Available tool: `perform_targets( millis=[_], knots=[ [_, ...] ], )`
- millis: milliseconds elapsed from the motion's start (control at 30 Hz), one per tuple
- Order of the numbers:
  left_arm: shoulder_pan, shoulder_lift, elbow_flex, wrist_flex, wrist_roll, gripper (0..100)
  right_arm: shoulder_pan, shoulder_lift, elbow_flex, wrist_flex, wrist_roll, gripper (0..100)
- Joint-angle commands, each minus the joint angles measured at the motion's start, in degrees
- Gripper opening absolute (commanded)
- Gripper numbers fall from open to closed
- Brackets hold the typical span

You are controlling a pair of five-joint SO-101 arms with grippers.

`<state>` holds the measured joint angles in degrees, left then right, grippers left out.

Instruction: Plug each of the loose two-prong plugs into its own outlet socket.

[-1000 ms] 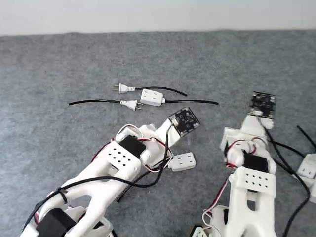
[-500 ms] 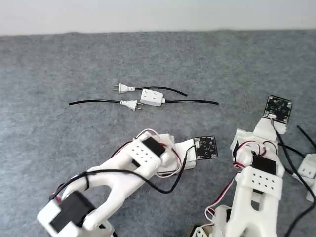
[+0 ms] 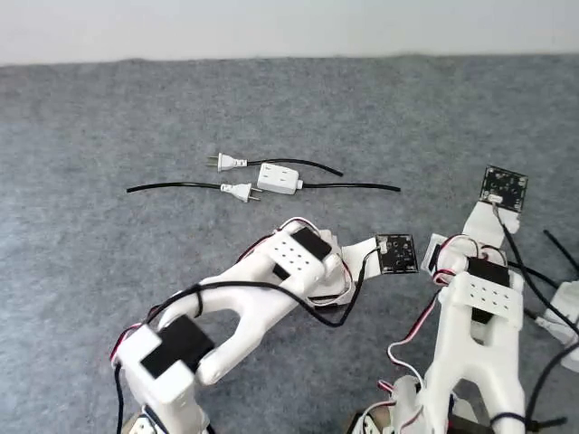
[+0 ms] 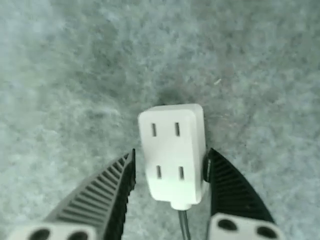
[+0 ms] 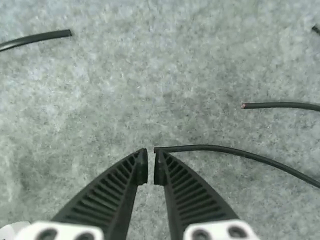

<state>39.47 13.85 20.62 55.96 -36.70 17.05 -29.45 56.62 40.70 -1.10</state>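
Two loose two-prong plugs (image 3: 226, 162) (image 3: 240, 191) lie at mid table beside a white outlet block (image 3: 278, 178), each on a black cord. My left gripper (image 4: 170, 157) is open around a second white outlet block (image 4: 172, 152), one ribbed finger on each side, just above the carpet. In the high view the left arm (image 3: 298, 262) stretches rightward toward the right arm (image 3: 479, 298). My right gripper (image 5: 151, 152) is shut over the carpet. A black cord's end (image 5: 165, 148) lies right at its tips; I cannot tell whether it is pinched.
A third outlet block (image 3: 565, 305) lies at the right edge with black cords around it. More loose cord ends (image 5: 280, 105) (image 5: 40, 37) lie on the grey carpet ahead of the right gripper. The far carpet stretches to a white wall.
The left arm has swung right, bringing its open gripper down around the outlet block at front centre. The right arm has shifted right and its wrist has turned.
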Motion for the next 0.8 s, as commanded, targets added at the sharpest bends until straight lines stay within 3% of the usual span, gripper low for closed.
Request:
perform_targets(
  millis=[0, 167, 267, 400, 567, 767],
  knots=[
    [0.09, 3.34, -7.78, 6.42, -0.18, 22, -0.31, 0.31, -3.69, 0.04, 0.18, 5.0],
    [0.44, 6.59, -11.30, 11.43, 0.26, 21, -0.40, 0.40, -3.69, -0.04, 0.18, 5.0],
    [0.18, 7.82, -12.97, 11.52, 6.07, 14, -0.40, 0.48, -3.34, -1.80, 0.18, 5.0],
    [0.18, 8.88, -14.02, 11.16, 18.90, 7, -0.48, 0.48, -3.25, -1.89, 0.18, 5.0],
    [-0.09, 12.13, -16.66, 11.16, 35.78, 6, -1.54, 0.48, -2.99, -1.98, 0.18, 5.0],
    [-7.38, 14.42, -21.14, 15.56, 66.29, 1, -1.54, 0.40, -2.64, -2.68, 0.18, 5.0]
  ],
)
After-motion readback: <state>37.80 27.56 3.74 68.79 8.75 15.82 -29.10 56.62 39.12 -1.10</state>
